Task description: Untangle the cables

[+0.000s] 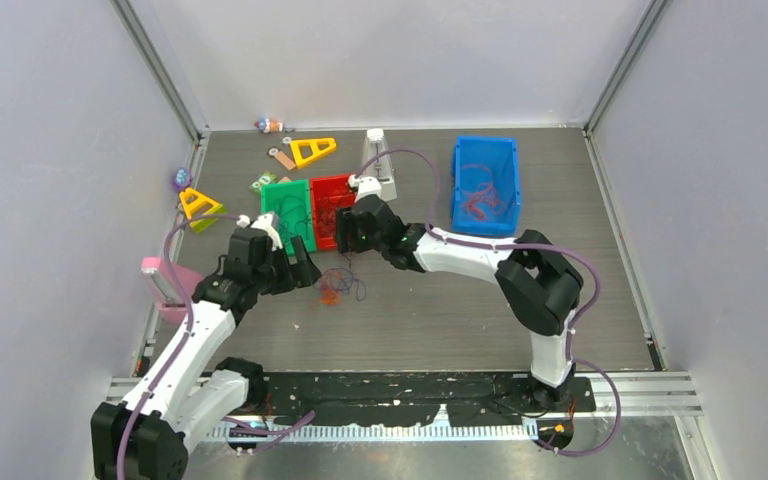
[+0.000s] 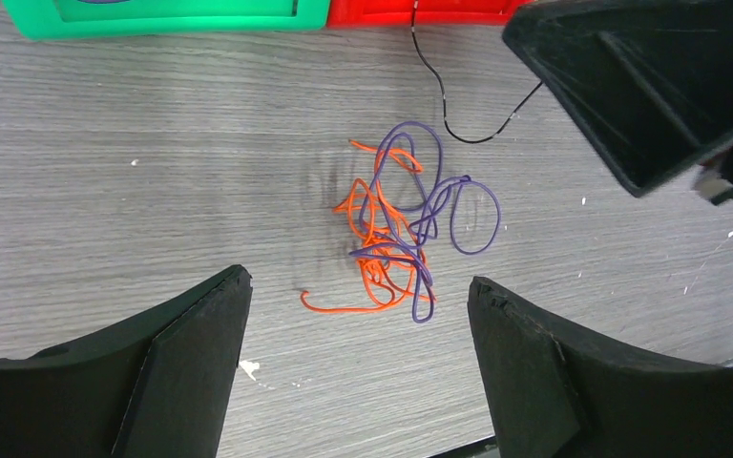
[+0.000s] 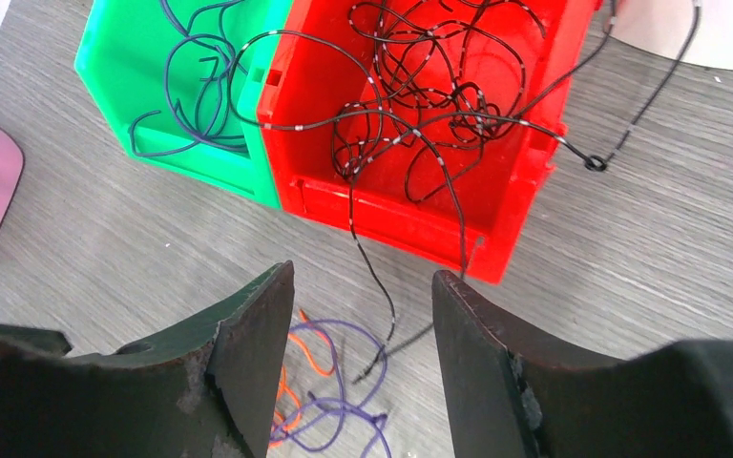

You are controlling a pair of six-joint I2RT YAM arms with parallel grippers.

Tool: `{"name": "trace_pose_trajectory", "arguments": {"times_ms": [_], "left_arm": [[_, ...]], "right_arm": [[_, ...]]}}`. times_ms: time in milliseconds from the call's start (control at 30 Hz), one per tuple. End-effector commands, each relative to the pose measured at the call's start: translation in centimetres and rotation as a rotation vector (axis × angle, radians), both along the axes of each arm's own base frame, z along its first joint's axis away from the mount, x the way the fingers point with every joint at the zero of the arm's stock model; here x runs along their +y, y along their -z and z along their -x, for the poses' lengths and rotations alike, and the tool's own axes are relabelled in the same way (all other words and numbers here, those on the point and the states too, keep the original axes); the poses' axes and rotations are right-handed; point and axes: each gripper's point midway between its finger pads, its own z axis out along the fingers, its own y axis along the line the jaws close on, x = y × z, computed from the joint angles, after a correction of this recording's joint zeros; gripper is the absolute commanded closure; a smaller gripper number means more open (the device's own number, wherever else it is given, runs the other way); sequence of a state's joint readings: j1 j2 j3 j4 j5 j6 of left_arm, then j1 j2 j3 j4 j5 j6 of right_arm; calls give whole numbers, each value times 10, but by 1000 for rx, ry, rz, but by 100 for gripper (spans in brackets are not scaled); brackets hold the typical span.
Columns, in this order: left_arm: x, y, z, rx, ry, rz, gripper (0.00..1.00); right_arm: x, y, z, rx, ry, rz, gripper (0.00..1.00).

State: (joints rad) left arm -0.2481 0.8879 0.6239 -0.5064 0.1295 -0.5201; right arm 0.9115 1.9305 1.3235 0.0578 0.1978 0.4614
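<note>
A small clump of orange and purple cables (image 1: 338, 288) lies on the grey table just in front of the bins. In the left wrist view the clump (image 2: 396, 229) sits a little beyond my left gripper (image 2: 358, 286), whose jaws stand wide apart and empty. My right gripper (image 3: 363, 277) hovers open over the front of the red bin (image 3: 401, 215), with nothing between its jaws. The red bin is full of black cables (image 3: 420, 86). One black strand (image 3: 374, 277) hangs over its front wall onto the table, ending by the clump (image 3: 344, 401). Dark purple cables (image 3: 191, 95) lie in the green bin (image 3: 200, 157).
A blue bin (image 1: 460, 160) with orange-red cables (image 1: 480, 195) stands at the back right. Yellow triangular pieces (image 1: 312, 150) (image 1: 198, 203), a white stand (image 1: 380, 160) and small toys (image 1: 270, 125) lie along the back and left. A pink object (image 1: 165, 285) sits by my left arm.
</note>
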Motion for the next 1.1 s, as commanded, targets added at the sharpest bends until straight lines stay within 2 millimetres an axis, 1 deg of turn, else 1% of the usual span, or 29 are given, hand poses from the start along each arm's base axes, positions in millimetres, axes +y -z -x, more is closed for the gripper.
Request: {"name": "trace_pose_trajectory", "arguments": {"times_ms": [0, 100, 167, 200, 233, 367, 500, 700, 733, 767, 800, 833, 867, 900, 1000, 1067], "left_arm": [[-13, -4, -9, -44, 40, 33, 16], [-18, 4, -10, -24, 55, 25, 18], [-20, 7, -11, -21, 58, 24, 20], [-20, 9, -11, -21, 59, 24, 21], [-21, 10, -12, -20, 60, 23, 22], [-23, 14, -12, -12, 66, 21, 29], [-23, 14, -12, -14, 68, 22, 34], [-23, 13, -11, -19, 71, 26, 38], [-23, 13, -10, -18, 73, 27, 39], [-24, 13, -10, -17, 73, 28, 39], [-24, 13, -9, -17, 75, 30, 40], [-24, 14, -9, -15, 77, 31, 41], [-25, 14, -9, -16, 80, 33, 42], [-26, 14, -9, -18, 84, 37, 44], [-28, 14, -9, -15, 94, 47, 46], [-29, 16, -9, -7, 98, 49, 47]], "right_arm": [[-9, -59, 4, -86, -8, -87, 39], [-22, -53, 5, -64, 12, -86, 38], [-30, -43, 10, -43, 15, -84, 37], [-31, -42, 12, -37, 17, -89, 37], [-32, -37, 14, -27, 13, -92, 37], [-23, -18, 20, 23, -16, -115, 38], [-9, -10, 20, 51, -40, -154, 39], [14, -9, 12, 62, -81, -180, 60], [16, -9, 10, 63, -83, -180, 68], [20, -11, 7, 59, -84, -182, 81], [20, -12, 5, 57, -79, -176, 86], [23, -17, 1, 44, -79, -177, 92], [22, -18, -2, 34, -74, -161, 93], [24, -26, -9, 17, -67, -166, 94], [25, -39, -28, -21, -42, -140, 95], [24, -41, -42, -30, -25, -119, 95]]}}
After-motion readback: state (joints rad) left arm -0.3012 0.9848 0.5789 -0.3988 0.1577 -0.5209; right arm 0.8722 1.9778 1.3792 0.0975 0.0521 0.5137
